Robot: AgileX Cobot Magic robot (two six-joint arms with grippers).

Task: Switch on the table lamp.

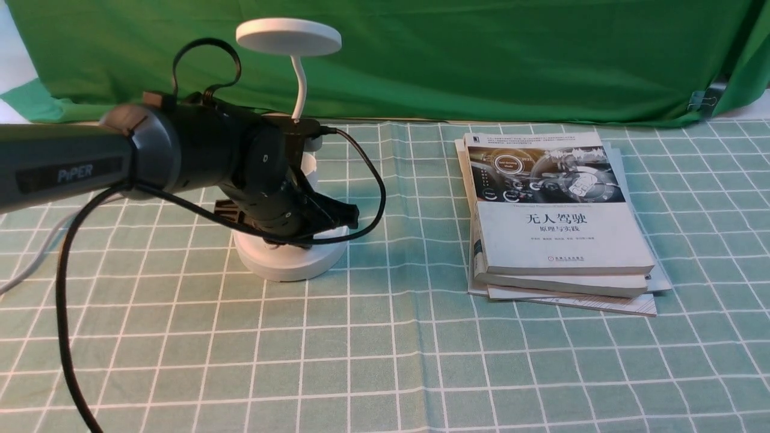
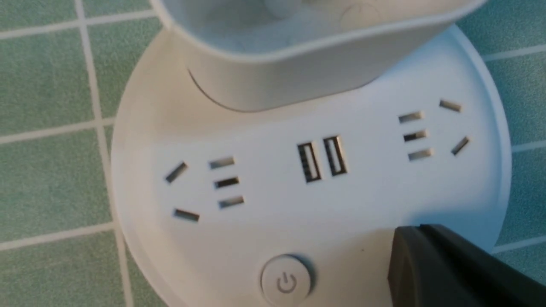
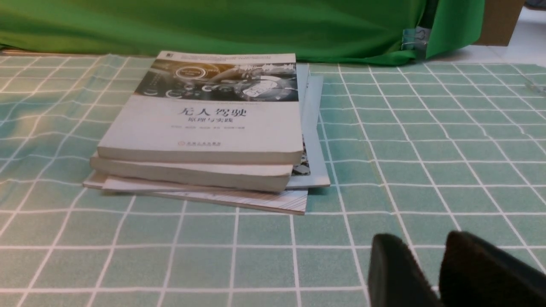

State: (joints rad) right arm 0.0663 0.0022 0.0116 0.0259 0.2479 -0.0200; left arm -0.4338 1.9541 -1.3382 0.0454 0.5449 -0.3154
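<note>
Left wrist view: left gripper (image 2: pixel 452 264) beside table lamp (image 2: pixel 273 213) base edge.

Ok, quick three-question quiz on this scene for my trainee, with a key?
1. True or false: the power button on the table lamp is covered by the left hand.
2. Which sits between the base's two socket groups? A) a dial B) two USB ports C) a cord
3. Fill in: the stack of books holds a top cover printed in ____ script.

Key: 1 false, it shows uncovered in the left wrist view; 2 B; 3 Chinese.
</note>
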